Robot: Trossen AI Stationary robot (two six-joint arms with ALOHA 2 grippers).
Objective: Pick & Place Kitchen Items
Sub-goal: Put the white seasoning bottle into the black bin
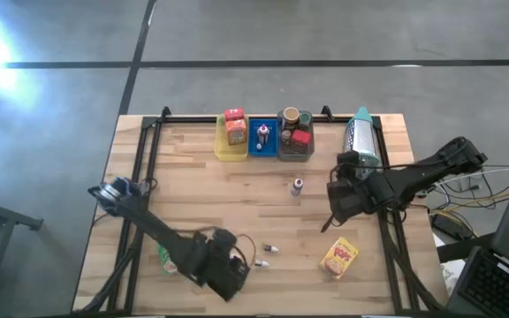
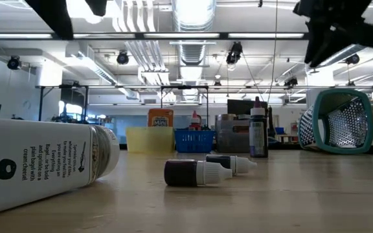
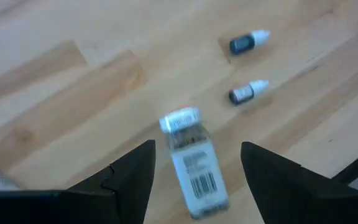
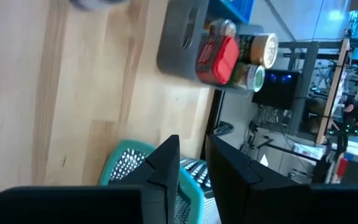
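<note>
A white jar [image 3: 191,165] with a barcode label lies on its side on the wooden table [image 1: 193,203]; in the low view the jar [image 2: 44,168] fills the near left. My left gripper [image 3: 197,146] hangs open above it, one finger to each side, touching nothing. From above, the left gripper [image 1: 228,281] hides the jar. Two tiny vials [image 3: 247,92] lie just beyond. My right gripper [image 1: 334,212] hovers over the table's right half, beside a teal-rimmed metal grater [image 1: 361,137]. Its fingers [image 4: 166,162] stand a narrow gap apart with nothing between them.
Yellow [image 1: 231,141], blue [image 1: 262,140] and grey [image 1: 295,146] trays holding boxes, a small bottle and jars line the far edge. A slim dark bottle [image 1: 298,186] stands mid-table. A yellow pouch [image 1: 339,257] lies near right, a green item [image 1: 163,257] near left.
</note>
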